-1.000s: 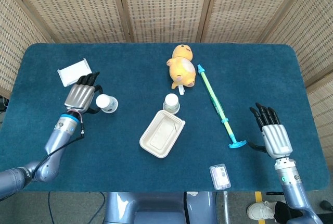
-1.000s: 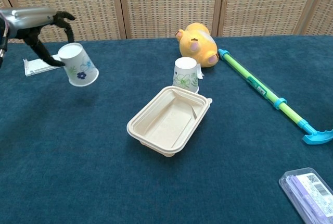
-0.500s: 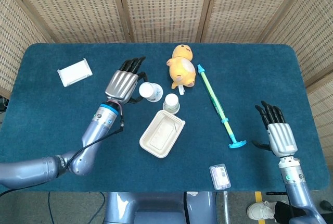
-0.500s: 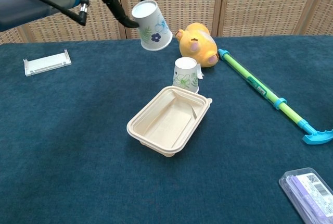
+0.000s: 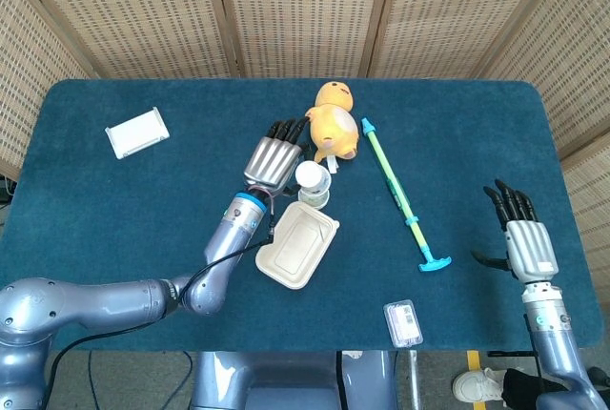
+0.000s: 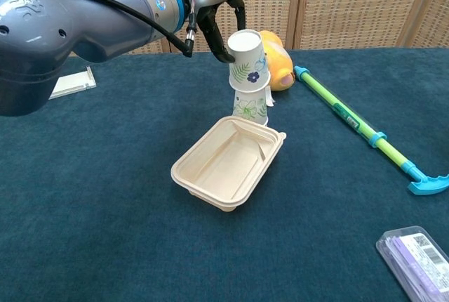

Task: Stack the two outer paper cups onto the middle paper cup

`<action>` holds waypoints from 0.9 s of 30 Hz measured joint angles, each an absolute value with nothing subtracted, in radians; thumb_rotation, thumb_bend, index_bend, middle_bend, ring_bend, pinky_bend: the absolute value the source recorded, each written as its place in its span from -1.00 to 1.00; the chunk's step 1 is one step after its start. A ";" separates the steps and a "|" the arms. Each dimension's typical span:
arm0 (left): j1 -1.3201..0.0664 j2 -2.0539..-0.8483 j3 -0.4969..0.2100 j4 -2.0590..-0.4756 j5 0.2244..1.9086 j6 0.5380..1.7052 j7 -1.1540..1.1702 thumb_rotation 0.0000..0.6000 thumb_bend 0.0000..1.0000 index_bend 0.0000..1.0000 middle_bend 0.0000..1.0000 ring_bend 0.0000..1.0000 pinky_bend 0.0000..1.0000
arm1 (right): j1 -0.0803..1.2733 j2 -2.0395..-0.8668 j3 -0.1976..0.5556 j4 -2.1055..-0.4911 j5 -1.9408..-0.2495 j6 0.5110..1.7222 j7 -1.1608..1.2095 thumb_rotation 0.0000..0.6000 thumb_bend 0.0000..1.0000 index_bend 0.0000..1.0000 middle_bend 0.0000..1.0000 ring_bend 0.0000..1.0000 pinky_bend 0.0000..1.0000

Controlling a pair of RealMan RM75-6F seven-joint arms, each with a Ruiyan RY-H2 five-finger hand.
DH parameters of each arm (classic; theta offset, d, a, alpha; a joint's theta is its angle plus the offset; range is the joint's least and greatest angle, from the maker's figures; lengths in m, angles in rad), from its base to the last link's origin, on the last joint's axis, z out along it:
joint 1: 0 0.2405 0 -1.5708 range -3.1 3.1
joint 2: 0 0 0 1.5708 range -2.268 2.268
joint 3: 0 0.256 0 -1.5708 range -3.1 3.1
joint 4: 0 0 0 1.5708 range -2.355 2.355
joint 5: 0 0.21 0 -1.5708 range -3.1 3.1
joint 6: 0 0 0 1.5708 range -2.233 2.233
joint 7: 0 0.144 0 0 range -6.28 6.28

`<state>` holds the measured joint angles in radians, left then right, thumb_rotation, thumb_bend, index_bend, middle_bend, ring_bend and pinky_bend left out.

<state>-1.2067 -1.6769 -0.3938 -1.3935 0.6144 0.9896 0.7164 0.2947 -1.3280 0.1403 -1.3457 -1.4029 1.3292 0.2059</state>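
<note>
A white paper cup with a blue flower print (image 6: 247, 61) is upside down in my left hand (image 6: 216, 8), which grips it from behind and above. It sits over the top of a second upside-down paper cup with a green leaf print (image 6: 251, 107) that stands on the table. In the head view the held cup (image 5: 311, 176) hides most of the lower cup (image 5: 317, 200), with my left hand (image 5: 272, 157) just to its left. My right hand (image 5: 530, 243) hovers at the table's front right edge, fingers spread, holding nothing.
A beige food container (image 6: 228, 161) lies just in front of the cups. A yellow plush toy (image 6: 279, 60) lies right behind them. A green and blue stick (image 6: 358, 126) runs to the right. A white plastic piece (image 5: 136, 132) is far left, a clear packet (image 5: 402, 322) front right.
My left arm has swung from the far left across to the centre with the flower cup and raised it over the standing cup. My right hand has drifted slightly right and away from me.
</note>
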 measured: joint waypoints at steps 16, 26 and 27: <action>-1.246 -1.691 -0.371 -1.369 0.539 0.973 0.757 1.00 -0.50 -0.29 -1.00 -1.00 -0.88 | 0.293 -1.326 0.148 -1.340 -1.403 1.321 0.225 1.00 -0.50 -0.80 -1.00 -1.00 -1.00; -1.248 -1.703 -0.361 -1.364 0.579 0.981 0.719 1.00 -0.50 -0.33 -1.00 -1.00 -0.88 | 0.292 -1.326 0.149 -1.340 -1.404 1.319 0.230 1.00 -0.50 -0.80 -1.00 -1.00 -1.00; -1.248 -1.703 -0.361 -1.365 0.580 0.982 0.718 1.00 -0.50 -0.35 -1.00 -1.00 -0.88 | 0.291 -1.326 0.150 -1.340 -1.404 1.319 0.230 1.00 -0.50 -0.80 -1.00 -1.00 -1.00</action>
